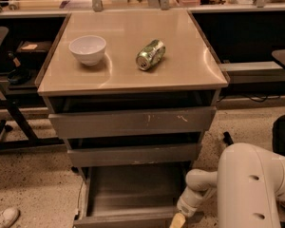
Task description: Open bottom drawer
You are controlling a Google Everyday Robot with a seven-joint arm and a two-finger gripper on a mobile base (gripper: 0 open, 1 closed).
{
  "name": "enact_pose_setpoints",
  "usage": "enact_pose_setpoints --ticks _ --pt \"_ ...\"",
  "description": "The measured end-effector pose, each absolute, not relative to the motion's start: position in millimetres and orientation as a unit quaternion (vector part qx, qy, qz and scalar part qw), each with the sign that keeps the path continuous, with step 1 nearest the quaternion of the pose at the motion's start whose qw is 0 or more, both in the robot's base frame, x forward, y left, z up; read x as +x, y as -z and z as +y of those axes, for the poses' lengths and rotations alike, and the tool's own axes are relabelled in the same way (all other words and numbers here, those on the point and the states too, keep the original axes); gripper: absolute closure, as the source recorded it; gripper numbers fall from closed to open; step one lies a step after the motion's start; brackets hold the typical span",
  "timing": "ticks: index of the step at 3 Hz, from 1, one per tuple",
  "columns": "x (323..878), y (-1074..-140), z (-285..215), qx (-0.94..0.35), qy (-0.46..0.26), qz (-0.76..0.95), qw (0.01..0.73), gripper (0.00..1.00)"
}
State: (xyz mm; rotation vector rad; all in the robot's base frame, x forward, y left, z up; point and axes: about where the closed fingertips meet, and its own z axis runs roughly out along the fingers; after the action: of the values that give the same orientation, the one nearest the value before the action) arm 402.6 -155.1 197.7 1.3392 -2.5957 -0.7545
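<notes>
While the bottom drawer [133, 190] stands pulled out with its tray exposed, the gripper [177, 220] sits at its front right corner; its spread cannot be told.

Smooth beige desk top [133, 77] is semi-glossy with soft reflections; on it sit a glossy white round bowl [87, 49] and a shiny dented green metal can [150, 54]. Grey metal bottom drawer [128, 191] is dull matt, its tray smooth; the larger grey metal top drawer front [130, 122] is matt with pale scratches. Pale yellowish gripper [176, 220], low at the bottom drawer's right front corner, looks matt; white arm shell [249, 189] is smooth plastic; floor [33, 184] is speckled and grainy.
</notes>
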Motion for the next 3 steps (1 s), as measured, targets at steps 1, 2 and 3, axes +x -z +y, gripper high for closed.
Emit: enact_pose_setpoints --ticks 1,2,3 --pt "383.7 -202.2 -152.2 0.446 0.277 -0.847 0.085 0.00" --pt "365.1 -219.5 -158.2 0.441 0.287 -0.845 0.097 0.00" --pt "336.9 -265.3 -167.0 0.423 0.295 -0.852 0.094 0.00"
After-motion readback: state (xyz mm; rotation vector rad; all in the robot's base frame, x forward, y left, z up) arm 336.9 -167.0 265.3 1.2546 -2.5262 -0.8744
